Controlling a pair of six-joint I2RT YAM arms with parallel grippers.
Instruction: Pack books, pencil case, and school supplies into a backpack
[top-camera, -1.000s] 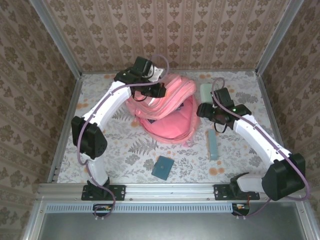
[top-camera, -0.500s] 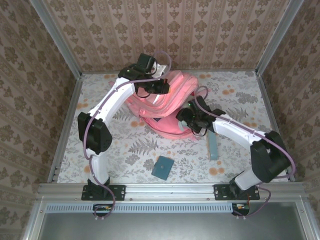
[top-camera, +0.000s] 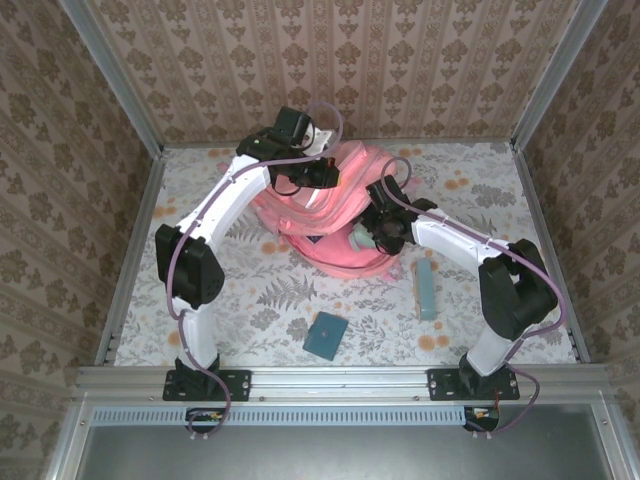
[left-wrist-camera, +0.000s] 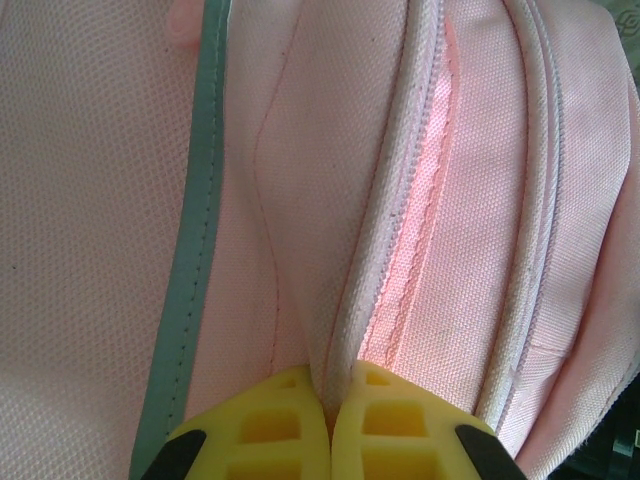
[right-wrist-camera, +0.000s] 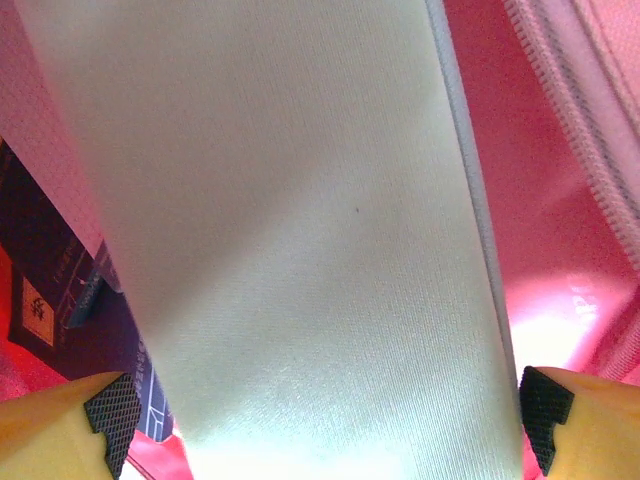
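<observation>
Leaf-printed grey surface; brown damask-papered walls left, far and right; metal rail along the near edge.

We stretch our left arm far over the tabletop, its claw pinched tight on a seam of the backpack. Our right arm folds inward, its claw spread wide, fingertips flanking the pencil case.

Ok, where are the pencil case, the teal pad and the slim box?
pencil case (right-wrist-camera: 300, 250), right wrist view, fabric middle
teal pad (top-camera: 326, 335), top view, cover centre
slim box (top-camera: 425, 288), top view, mid-length
</observation>
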